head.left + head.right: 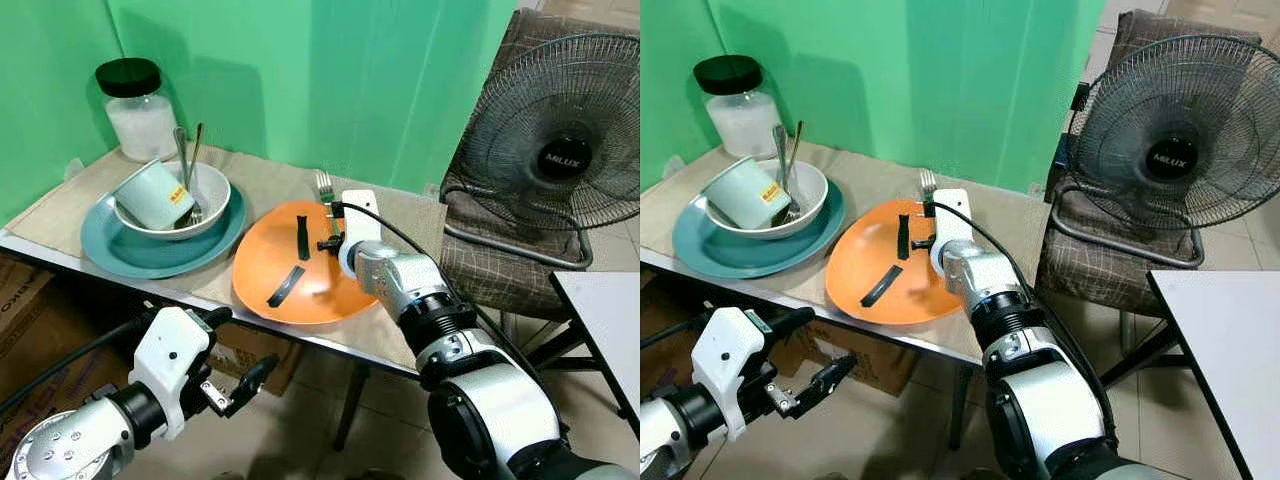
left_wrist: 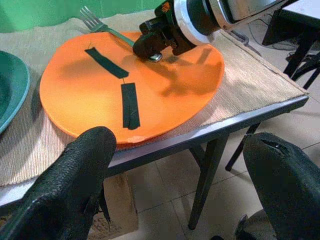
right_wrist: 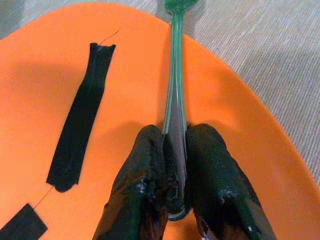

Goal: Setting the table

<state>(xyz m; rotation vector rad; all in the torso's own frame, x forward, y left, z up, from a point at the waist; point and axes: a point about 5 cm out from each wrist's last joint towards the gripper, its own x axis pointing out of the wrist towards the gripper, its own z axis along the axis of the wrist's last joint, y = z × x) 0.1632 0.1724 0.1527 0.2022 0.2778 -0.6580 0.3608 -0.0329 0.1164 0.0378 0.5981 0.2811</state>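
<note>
One metal fork [image 3: 175,75] is pinched by its handle between the right gripper's [image 3: 175,200] rubbery black fingers above a glossy orange plate [image 1: 262,262].
Two black tape strips [image 2: 106,62] are seen on the oval plate, which rests on the woven-matted desk [image 1: 270,185]; the left gripper's [image 2: 180,185] fingers are spread in front of the desk edge.
</note>
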